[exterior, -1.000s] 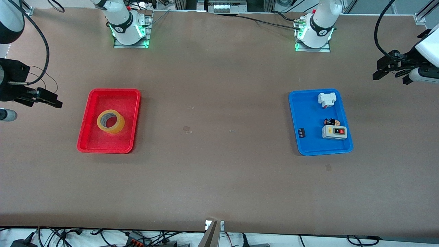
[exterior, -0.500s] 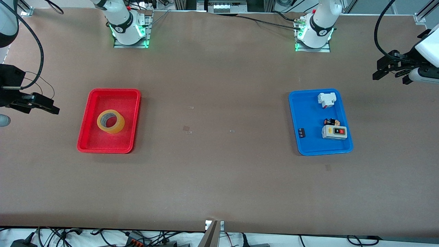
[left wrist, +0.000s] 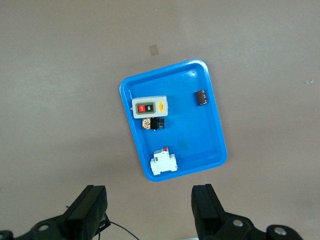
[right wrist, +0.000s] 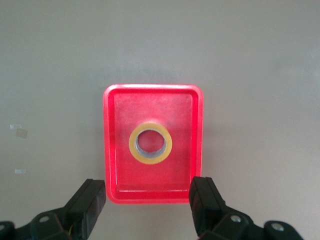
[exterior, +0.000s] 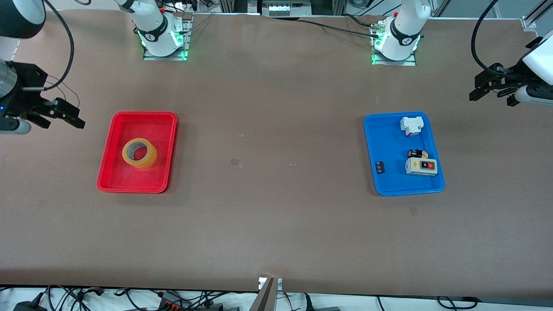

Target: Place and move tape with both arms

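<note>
The tape (exterior: 139, 153), a yellowish-tan roll with a grey core, lies flat in the red tray (exterior: 113, 144); it also shows in the right wrist view (right wrist: 150, 143), in that tray (right wrist: 112, 145). My right gripper (exterior: 68, 115) is open and empty, up in the air over the bare table at the right arm's end, beside the red tray; its fingers (right wrist: 90, 202) frame the tray's edge. My left gripper (exterior: 483, 86) is open and empty, in the air at the left arm's end, beside the blue tray (exterior: 384, 142). Its fingers (left wrist: 205, 210) show in the left wrist view.
The blue tray (left wrist: 210, 130) holds a white switch block (exterior: 411, 125), a grey box with red and black buttons (exterior: 421, 166), a small black-and-orange part (exterior: 417, 153) and a small dark part (exterior: 379, 167). Both arm bases stand along the table's edge farthest from the front camera.
My right gripper has moved away from the front camera and slightly toward the red tray. The left arm, the tape and the trays have not moved.
</note>
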Robot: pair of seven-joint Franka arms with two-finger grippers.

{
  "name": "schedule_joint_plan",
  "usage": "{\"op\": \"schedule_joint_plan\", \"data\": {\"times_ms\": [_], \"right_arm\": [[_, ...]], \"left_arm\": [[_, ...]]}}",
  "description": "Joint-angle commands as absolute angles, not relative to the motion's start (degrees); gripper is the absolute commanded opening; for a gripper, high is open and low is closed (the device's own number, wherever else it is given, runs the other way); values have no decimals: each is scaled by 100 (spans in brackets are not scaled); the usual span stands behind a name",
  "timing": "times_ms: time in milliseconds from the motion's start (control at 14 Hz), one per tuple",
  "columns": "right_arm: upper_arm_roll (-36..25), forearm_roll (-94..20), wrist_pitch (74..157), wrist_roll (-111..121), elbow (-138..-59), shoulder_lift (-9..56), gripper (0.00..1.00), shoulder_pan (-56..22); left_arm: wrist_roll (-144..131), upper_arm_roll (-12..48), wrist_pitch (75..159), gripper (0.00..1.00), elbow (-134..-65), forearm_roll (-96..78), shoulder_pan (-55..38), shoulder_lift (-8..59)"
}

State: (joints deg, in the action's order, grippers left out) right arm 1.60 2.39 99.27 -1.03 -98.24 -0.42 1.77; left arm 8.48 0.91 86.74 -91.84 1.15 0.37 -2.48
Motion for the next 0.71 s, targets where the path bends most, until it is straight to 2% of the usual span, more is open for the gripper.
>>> {"op": "schedule_joint_plan", "data": {"times_ms": [0, 643], "right_arm": [[158, 150, 9897, 70, -10116, -378, 100, 193], [70, -281, 9782, 131, -9993, -387, 100, 299]], "left_arm": [[967, 149, 8684, 100, -9281, 97, 105, -334], [940, 158, 8675, 100, -9281, 97, 105, -334]]}}
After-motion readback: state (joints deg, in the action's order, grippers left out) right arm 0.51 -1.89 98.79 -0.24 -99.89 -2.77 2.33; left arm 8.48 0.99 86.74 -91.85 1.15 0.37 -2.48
